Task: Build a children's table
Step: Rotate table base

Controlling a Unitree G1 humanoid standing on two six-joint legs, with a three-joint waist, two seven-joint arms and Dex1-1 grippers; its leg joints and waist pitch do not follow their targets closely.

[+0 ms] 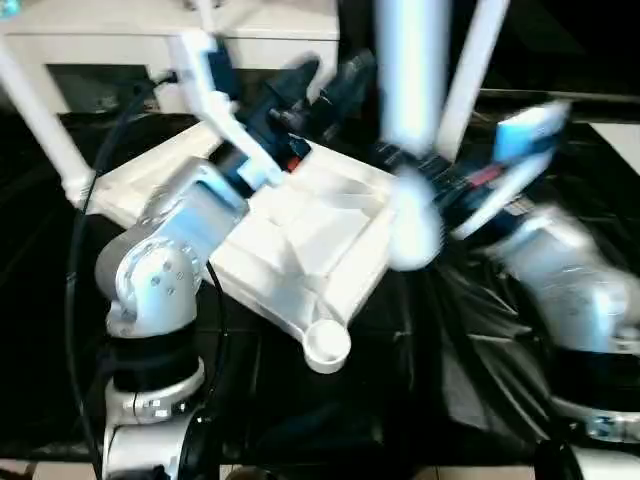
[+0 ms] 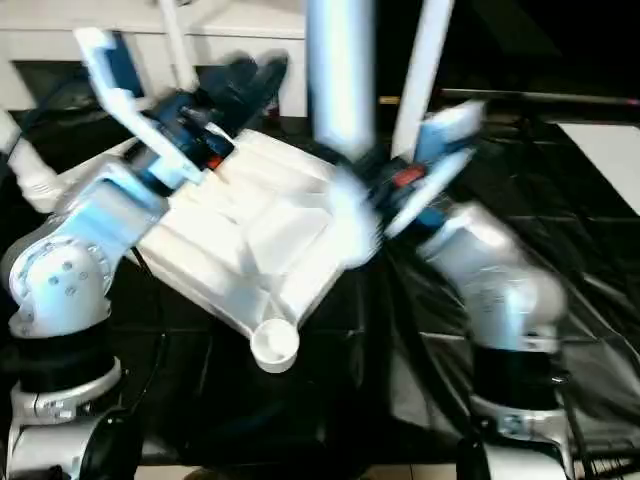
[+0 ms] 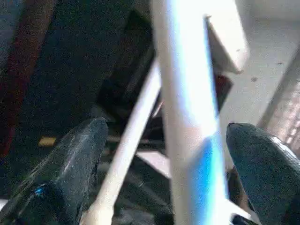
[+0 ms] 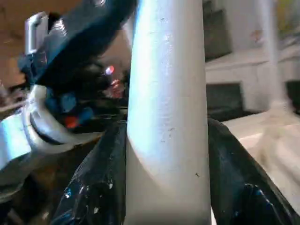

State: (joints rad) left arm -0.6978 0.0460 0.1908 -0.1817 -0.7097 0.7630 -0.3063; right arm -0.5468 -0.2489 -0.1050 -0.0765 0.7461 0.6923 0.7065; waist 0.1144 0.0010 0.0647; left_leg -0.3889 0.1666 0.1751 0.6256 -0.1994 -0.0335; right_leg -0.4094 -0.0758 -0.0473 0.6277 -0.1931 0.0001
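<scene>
The white tabletop point(image 1: 300, 250) lies upside down and tilted on a black sheet, with an empty round corner socket point(image 1: 328, 345) nearest me. A white leg point(image 1: 410, 70) is held in the air over its right side. My right gripper point(image 4: 166, 129) is shut on this leg low down, both fingers pressed against it. My left gripper point(image 3: 168, 126) is higher on the same leg, its fingers point(image 3: 84, 154) spread wide with gaps on both sides. Three more legs rise from the other corners, one leg at the left point(image 1: 40, 120), one at the back and another leg at the right point(image 1: 475, 70).
A white cabinet point(image 1: 120, 40) stands close behind the tabletop. The black sheet point(image 1: 450, 380) covers the floor around it. A black cable point(image 1: 80, 250) hangs beside my left arm. A pale floor patch point(image 1: 620, 140) shows at the far right.
</scene>
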